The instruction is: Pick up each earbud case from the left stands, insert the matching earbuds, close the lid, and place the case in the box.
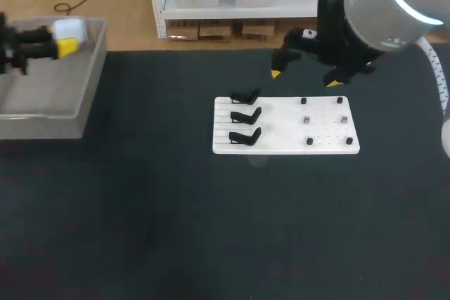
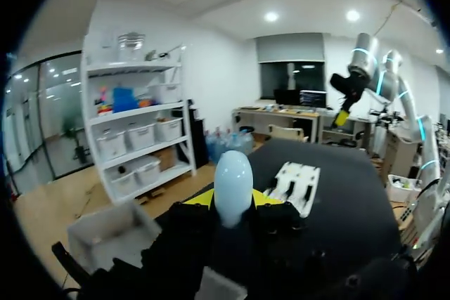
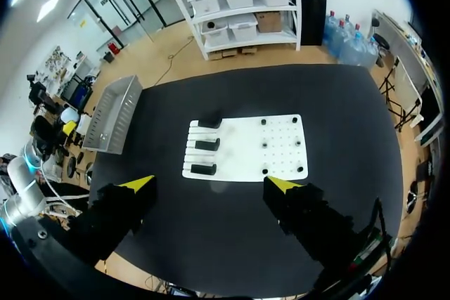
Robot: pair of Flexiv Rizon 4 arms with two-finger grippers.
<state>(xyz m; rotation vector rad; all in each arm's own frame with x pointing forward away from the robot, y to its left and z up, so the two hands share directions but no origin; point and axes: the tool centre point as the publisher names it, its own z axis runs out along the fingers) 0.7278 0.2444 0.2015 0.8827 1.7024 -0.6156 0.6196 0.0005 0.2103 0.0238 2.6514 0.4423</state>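
1. Head view: The left gripper (image 1: 56, 40) is squeezed on a pale earbud case (image 1: 69, 29), with one finger on each side of it. The box (image 1: 90, 79) sits right under this gripper, so the case is probably held there to be dropped in.
2. Head view: The right gripper (image 1: 305, 79) hangs with its fingers wide apart and nothing between them. The white board (image 1: 281, 147) lies just below it. The three black stands (image 1: 246, 114) on the board hold no cases, so this may be the last case. Some small dark bits (image 1: 306, 119) sit on the board's other half. They are short pegs set in the board's holes.
3. Left wrist view: The case (image 2: 233, 177) stands upright between the yellow tips of the left gripper (image 2: 232, 201), and both tips press on it. It looks like a smooth egg, so its lid seems closed. The box (image 2: 105, 233) is below the fingers and a bit to one side. The board (image 2: 299, 180) lies far ahead.
4. Right wrist view: The right gripper (image 3: 209, 186) is open and empty. The board (image 3: 281, 145) and stands (image 3: 205, 145) lie ahead of its tips. It is likely kept high there to stay out of the way. The box (image 3: 116, 121) is well off to one side.
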